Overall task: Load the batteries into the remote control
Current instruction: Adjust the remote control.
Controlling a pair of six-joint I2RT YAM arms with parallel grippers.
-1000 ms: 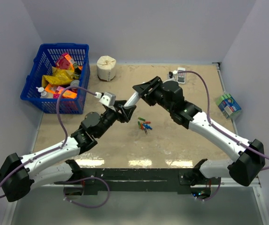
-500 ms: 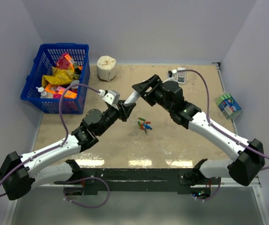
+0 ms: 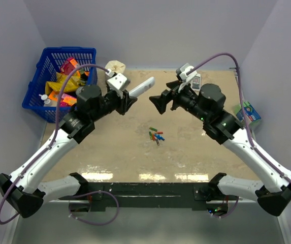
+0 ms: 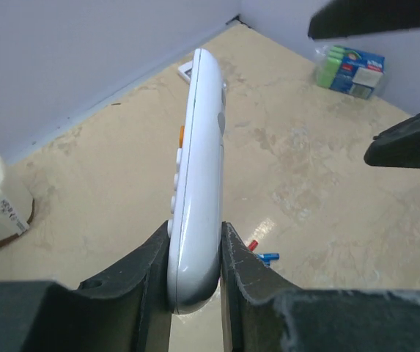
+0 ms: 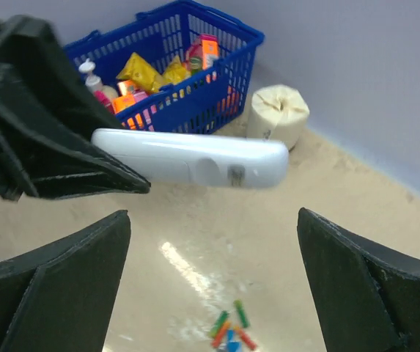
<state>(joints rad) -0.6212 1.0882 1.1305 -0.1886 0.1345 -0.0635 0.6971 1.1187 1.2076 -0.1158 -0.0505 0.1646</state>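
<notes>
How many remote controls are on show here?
2. The slim remote control is gripped in the left claw, held in the air; a shorter white handset lies at the table's far edge, partly hidden.

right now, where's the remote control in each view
Top external: remote control at upper centre, clamped in the left gripper.
Left wrist: remote control at centre, on edge, pointing away.
Right wrist: remote control at centre, lying crosswise, above the batteries.
Shared landmark: the batteries show in all three.
</notes>
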